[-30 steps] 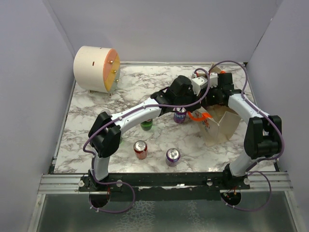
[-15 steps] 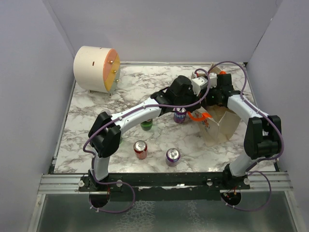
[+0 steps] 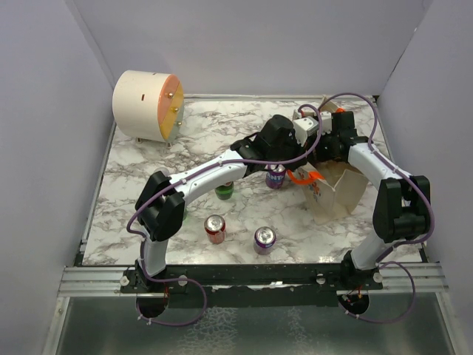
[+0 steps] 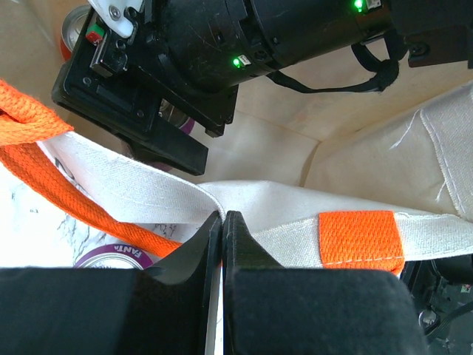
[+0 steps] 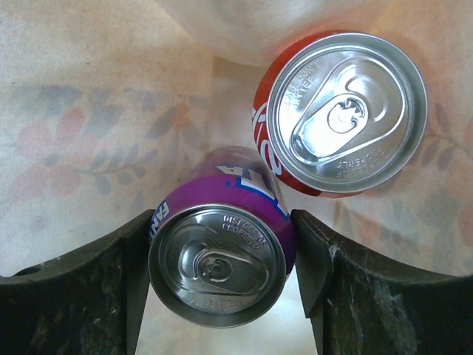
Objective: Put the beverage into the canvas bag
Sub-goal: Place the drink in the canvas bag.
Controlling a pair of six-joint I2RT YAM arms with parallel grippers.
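right wrist: fingers clasp purple can inside beige canvas bag.

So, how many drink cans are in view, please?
6. On the table: green can, red can, purple can, Fanta can. Inside the canvas bag: a second purple can in the right gripper, a second red can beside it. More may be hidden.

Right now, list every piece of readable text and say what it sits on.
"FANTA": on the outer purple can, beside the canvas bag.
"FA": on the inner purple can inside the bag; the rest is hidden.
The red can lettering and the embossed text on both lids are unreadable.
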